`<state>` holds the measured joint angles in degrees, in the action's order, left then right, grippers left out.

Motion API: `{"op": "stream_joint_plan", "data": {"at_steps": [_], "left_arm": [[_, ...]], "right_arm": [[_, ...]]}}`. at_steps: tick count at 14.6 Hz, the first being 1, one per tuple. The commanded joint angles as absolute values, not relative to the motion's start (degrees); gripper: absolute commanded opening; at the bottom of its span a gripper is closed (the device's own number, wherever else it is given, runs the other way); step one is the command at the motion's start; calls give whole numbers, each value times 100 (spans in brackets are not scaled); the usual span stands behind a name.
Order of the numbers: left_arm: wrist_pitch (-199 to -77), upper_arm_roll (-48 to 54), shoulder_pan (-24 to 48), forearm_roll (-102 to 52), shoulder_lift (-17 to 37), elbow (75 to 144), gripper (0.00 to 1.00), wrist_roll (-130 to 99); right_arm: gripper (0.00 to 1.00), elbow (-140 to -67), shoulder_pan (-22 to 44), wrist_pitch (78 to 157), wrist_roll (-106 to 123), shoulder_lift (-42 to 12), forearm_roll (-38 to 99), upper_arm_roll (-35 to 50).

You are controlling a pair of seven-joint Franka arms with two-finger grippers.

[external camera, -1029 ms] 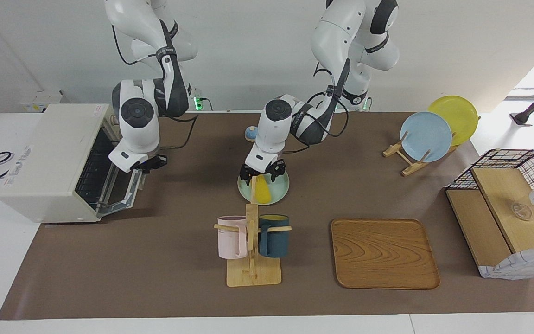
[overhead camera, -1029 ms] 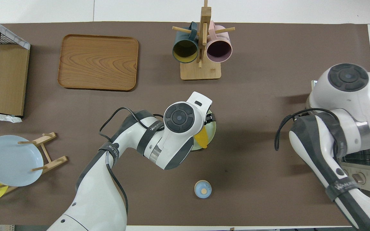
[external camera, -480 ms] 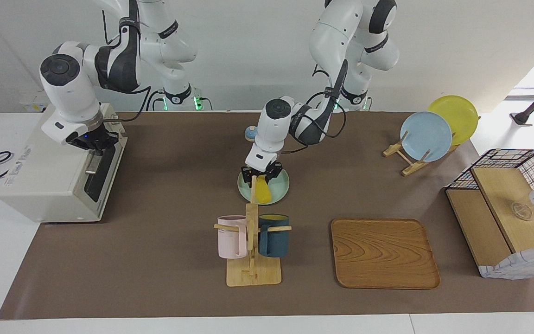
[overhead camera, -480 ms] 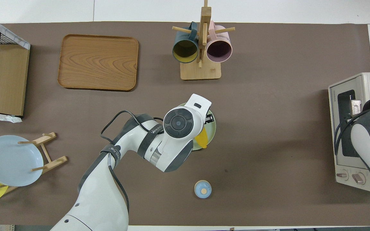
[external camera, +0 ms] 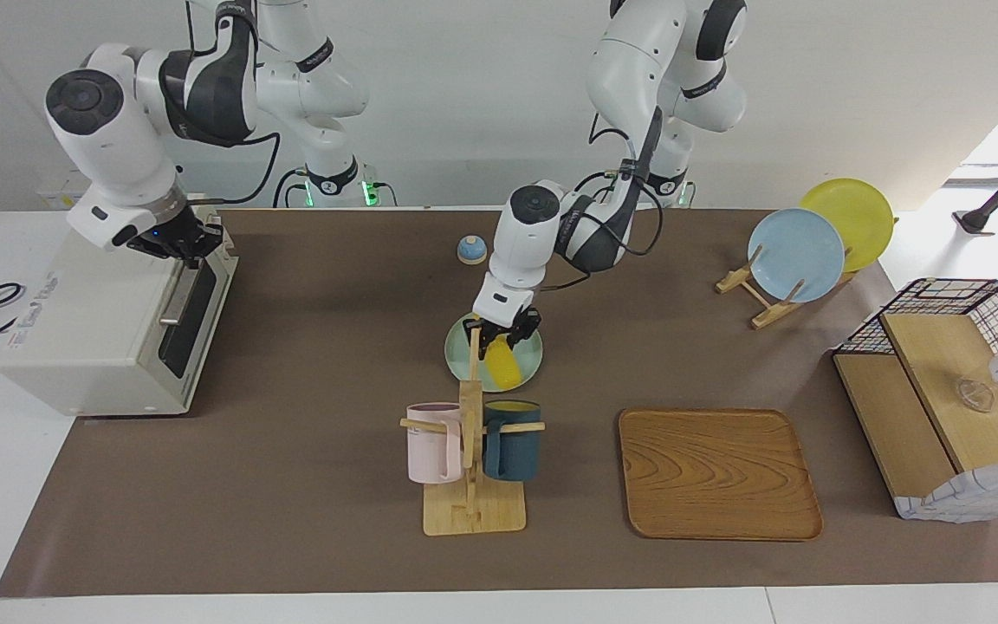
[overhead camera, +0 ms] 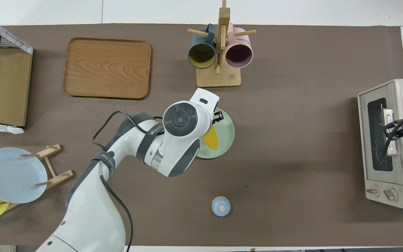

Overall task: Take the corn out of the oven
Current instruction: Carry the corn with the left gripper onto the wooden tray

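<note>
Two arms work apart: at centre frame the left gripper [external camera: 502, 333] hangs over the green plate [external camera: 527, 367], fingers closed on the upper end of the corn [external camera: 502, 365], which lies on that plate. At upper left, the right gripper [external camera: 188, 250] sits at the closed oven [external camera: 105, 316] door's top edge; I cannot tell its finger state.

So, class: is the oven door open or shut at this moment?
Shut. The oven has its dark glass door flat against the front, with the right gripper at its top edge. The corn lies on the green plate.
</note>
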<state>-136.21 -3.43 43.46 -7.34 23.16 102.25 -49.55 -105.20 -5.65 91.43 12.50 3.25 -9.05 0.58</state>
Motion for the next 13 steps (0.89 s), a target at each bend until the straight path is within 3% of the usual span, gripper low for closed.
{"op": "stream_joint_plan", "data": {"at_steps": [1,5,6,7,8,9,13], "left_arm": [[-12678,-325,3633,-765,1636,10188,0,-4064],[-12129,-334,2736,-756,1731,9642,0,-3087],[-12138,-334,2516,-747,1801,9563,0,-2850],[-12129,-325,2279,-747,1889,9432,0,-2534],[-12129,-325,2059,-756,1942,9352,0,-2235],[-12112,-325,1891,-738,1968,9308,0,-2050],[-11980,-334,1425,-729,2582,8598,0,-1486]], "right_arm": [[3,-10020,-598,8737,1266,404,-223,114],[6,-9590,-404,8509,1266,291,-141,158],[14,-9467,-282,8377,1248,273,-106,158],[38,-9405,-151,8324,1222,246,-105,158],[83,-9387,-132,8323,1178,211,-105,158],[100,-9378,-132,8341,1134,202,-88,158],[100,-9220,-53,8192,775,185,140,158]]}}
